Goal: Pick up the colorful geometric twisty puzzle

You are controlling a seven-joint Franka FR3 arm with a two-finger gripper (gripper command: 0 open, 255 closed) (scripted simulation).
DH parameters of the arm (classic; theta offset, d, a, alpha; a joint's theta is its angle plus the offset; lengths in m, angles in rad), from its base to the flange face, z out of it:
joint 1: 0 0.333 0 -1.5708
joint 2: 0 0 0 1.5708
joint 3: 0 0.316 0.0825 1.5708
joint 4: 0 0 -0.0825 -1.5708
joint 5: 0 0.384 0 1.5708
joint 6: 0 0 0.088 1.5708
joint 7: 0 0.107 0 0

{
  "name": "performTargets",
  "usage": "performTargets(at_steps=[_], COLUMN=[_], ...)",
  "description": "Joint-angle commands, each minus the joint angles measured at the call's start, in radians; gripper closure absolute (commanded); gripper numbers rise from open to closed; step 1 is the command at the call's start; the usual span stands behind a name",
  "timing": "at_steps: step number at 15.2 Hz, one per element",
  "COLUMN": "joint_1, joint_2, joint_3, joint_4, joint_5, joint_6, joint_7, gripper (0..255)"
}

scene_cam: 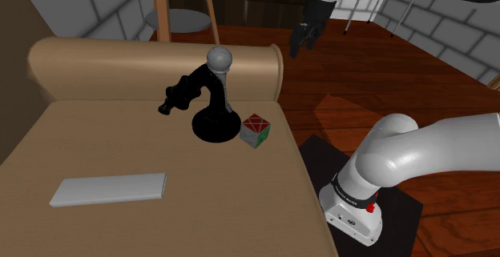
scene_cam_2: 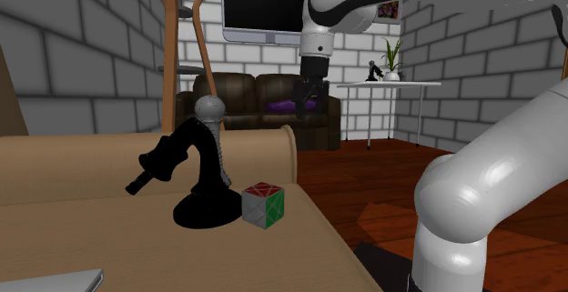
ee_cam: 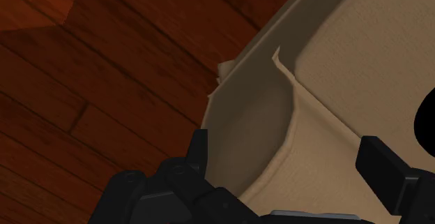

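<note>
Nearest the shoulder camera, the white arm's base [scene_cam: 352,207] is standing on a black mat [scene_cam: 316,153] beside a tan padded bench [scene_cam: 160,223]. On the near part of the bench a flat grey slab [scene_cam: 108,189] is lying by itself. Farther along, close to the bench's rolled end [scene_cam: 120,59], a black stand with a grey ball on top [scene_cam: 210,103] is sitting upright, with a black branch sticking out toward the shoulder view's left. The puzzle cube [scene_cam: 255,130] [scene_cam_2: 263,205] is resting on the bench right against the stand's round foot, on the shoulder view's right, near the bench edge; it is showing a red top and green, white and grey sides. Beyond the rolled end the arm is reaching high over the reddish wood floor [scene_cam: 377,71], and its black fingers [ee_cam: 380,167] are hanging in the air well apart from the puzzle cube, pointing down at the corner of the rolled end and the floor beside it. The fingers are spread apart and are gripping nothing. Farther back, a dark brown sofa [scene_cam_2: 246,95] is standing against a grey brick wall [scene_cam_2: 82,45] beneath a dark screen [scene_cam_2: 264,8], with a white side table [scene_cam_2: 387,85] nearby.
</note>
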Motion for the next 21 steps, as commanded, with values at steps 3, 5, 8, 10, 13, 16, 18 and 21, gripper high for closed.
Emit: performTargets(at_steps=[3, 5, 8, 10, 13, 16, 18, 21], joint_1=[0.01, 0.022, 0.043, 0.059, 0.085, 0.112, 0.129, 0.152], joint_2=[-0.024, -0.043, -0.063, -0.07, -0.07, -0.057, -0.04, -0.002], joint_3=[0.037, 0.075, 0.134, 0.175, 0.239, 0.305, 0.351, 0.421], joint_4=[-0.045, -0.086, -0.139, -0.169, -0.205, -0.23, -0.24, -0.246], joint_5=[0.025, 0.053, 0.1, 0.133, 0.185, 0.239, 0.274, 0.325], joint_6=[0.013, 0.027, 0.05, 0.067, 0.098, 0.133, 0.16, 0.205], joint_7=[0.05, 0.101, 0.177, 0.229, 0.306, 0.384, 0.436, 0.514], gripper=[0, 0, 0, 0, 0, 0, 0, 0])
